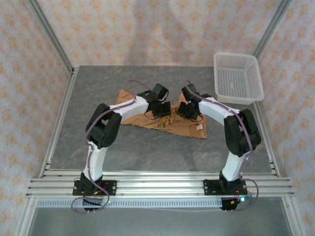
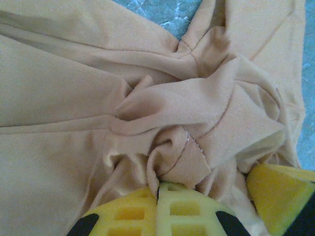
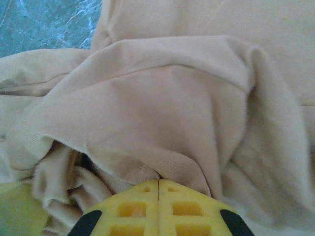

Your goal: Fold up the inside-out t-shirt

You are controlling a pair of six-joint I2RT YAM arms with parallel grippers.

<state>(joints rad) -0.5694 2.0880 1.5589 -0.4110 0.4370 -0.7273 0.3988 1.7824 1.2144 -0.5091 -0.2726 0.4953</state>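
While each holds so little cloth, the lift that opens this garment out should, I judge, be slow and even, the two arms drawing apart together so the bunched middle is pulled flat, not dragged into a tighter knot. A pinch this small could slip, so a deeper bite or a grip nearer a hem or shoulder seam would probably serve better. The left gripper (image 2: 158, 186) has its yellow fingers pressed together on a twisted nub of the inside-out t-shirt (image 1: 183, 129), and creases radiate from that nub across the cloth, which suggests the cloth really is caught. The right gripper (image 3: 158, 181) is likewise closed, finger against finger, with the rolled edge of a fold running down onto its tips. Whether any cloth lies between them I cannot tell. From above, both grippers sit close together over the middle of the garment, their tips down in the cloth. The shirt lies crumpled and unfolded near the centre of the grey surface (image 1: 147, 150), one corner reaching out to the left behind the left arm and the bulk trailing right. A white basket (image 1: 238, 78) stands well apart at the far right corner.
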